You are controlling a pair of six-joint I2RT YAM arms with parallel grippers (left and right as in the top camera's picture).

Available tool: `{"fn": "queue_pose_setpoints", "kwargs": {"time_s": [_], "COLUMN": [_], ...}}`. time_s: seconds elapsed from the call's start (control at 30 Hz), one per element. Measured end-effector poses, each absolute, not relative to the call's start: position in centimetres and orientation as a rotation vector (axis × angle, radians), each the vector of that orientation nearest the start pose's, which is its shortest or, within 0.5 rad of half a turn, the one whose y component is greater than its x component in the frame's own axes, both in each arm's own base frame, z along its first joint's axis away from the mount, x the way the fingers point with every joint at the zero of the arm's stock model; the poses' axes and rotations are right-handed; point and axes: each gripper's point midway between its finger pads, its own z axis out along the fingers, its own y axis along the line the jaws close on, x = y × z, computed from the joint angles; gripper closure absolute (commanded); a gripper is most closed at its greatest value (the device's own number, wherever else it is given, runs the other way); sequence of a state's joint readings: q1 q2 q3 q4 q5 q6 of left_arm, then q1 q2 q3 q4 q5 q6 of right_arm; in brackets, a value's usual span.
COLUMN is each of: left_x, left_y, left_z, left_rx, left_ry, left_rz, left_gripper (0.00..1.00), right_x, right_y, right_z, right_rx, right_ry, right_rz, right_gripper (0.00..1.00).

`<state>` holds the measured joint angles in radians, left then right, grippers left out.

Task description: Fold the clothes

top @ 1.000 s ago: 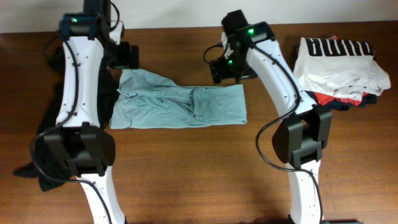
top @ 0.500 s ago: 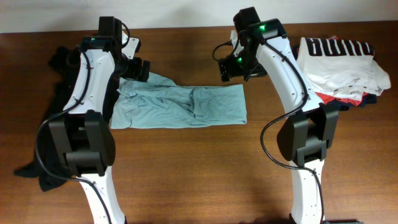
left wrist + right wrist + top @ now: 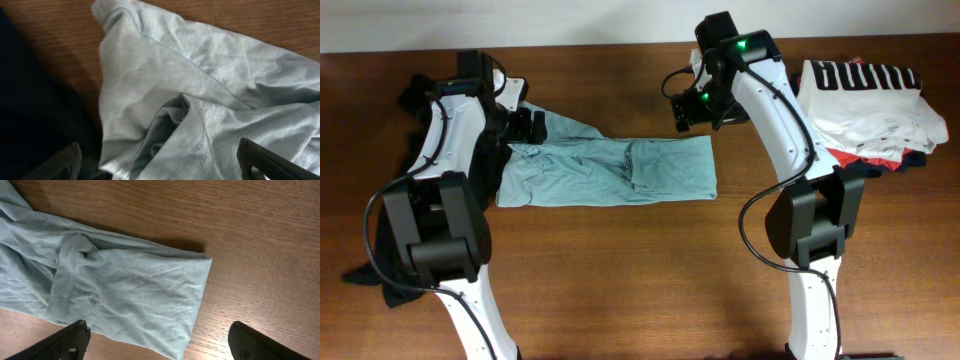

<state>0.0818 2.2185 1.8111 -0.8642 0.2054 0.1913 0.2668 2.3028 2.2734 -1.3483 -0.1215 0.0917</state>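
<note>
Lowered toward the table since half a second ago: left gripper (image 3: pixel 531 126), now hanging over the bunched upper-left end of the grey-teal shirt (image 3: pixel 610 170). No change at the right gripper (image 3: pixel 686 108), nor in the lie of the shirt.

Lowest in the overhead view, bare wooden table (image 3: pixel 640 290) between the two arm bases. At lower left, a dark edge of the black top (image 3: pixel 375 275), with more of it at upper left behind the left arm.

Across the middle, grey-teal shirt laid out as a long band, flat at its right end, rumpled with a raised fold at its left. In the left wrist view, that left end right against the black top.

Left fingers (image 3: pixel 262 160) spread wide at the bottom corners of that view, pinching nothing. Right gripper likewise spread wide and empty, hovering near the shirt's upper-right corner.

Farthest, at upper right, white shirt with black block letters (image 3: pixel 865 95) piled on red and navy garments (image 3: pixel 855 160), well apart from the grey-teal shirt.
</note>
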Motion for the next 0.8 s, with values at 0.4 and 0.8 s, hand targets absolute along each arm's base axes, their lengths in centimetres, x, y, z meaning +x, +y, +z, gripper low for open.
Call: {"fn": "queue_pose_setpoints", "kwargs": {"time_s": [0.4, 0.8], "left_x": [48.4, 48.0], "left_y": [-0.7, 0.5], "left_z": [2.3, 1.6], "left_rx": [0.213, 0.193], "left_ry": [2.834, 2.866], "left_rz": [-0.312, -0.214], "left_gripper": [0.01, 0.01], "right_x": [46.2, 46.1], "right_y": [14.8, 14.7], "right_z": [12.2, 12.1], "right_rx": [-0.281, -0.281], "right_ry": [2.973, 2.98], "right_rz": [0.224, 0.223], "right_gripper": [0.07, 0.07]}}
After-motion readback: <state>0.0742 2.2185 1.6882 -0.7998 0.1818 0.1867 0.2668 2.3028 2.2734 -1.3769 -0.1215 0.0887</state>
